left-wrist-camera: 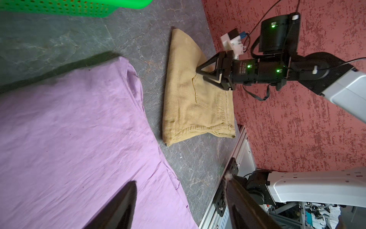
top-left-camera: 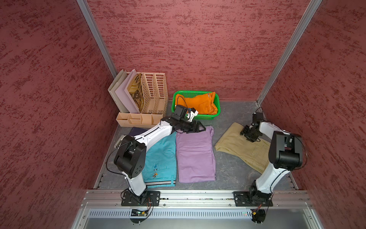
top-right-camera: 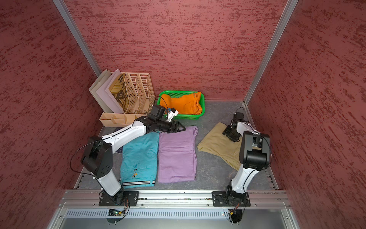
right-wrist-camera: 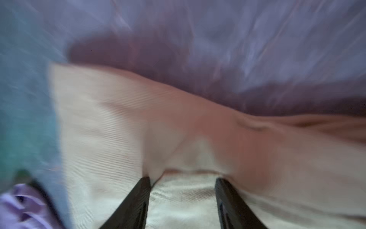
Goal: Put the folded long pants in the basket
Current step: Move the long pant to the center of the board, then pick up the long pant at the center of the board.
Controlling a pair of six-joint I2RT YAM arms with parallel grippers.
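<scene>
Silver aluminium rail (top-left-camera: pixel 198 195) carries both arm bases. Beyond it, folded teal striped-waistband pants (top-left-camera: pixel 161 156), lilac pants (top-left-camera: pixel 195 156) and khaki-tan pants (top-left-camera: pixel 235 144) lie on the grey tabletop (top-left-camera: pixel 233 117). The orange pants (top-left-camera: pixel 198 103) sit in the green mesh basket (top-left-camera: pixel 207 117), beside a peach perforated file rack (top-left-camera: pixel 152 93). Above the lilac pants' far end, the left gripper (top-left-camera: pixel 199 128) hangs open. The left wrist view shows the right gripper (left-wrist-camera: pixel 201 74), jaws parted, tips pressing the khaki pocket.

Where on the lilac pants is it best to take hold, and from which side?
I would pinch the far edge of the lilac pants, the end nearest the basket, from above. The cloth lies flat, and the open left pincer hovers over that edge.
</scene>
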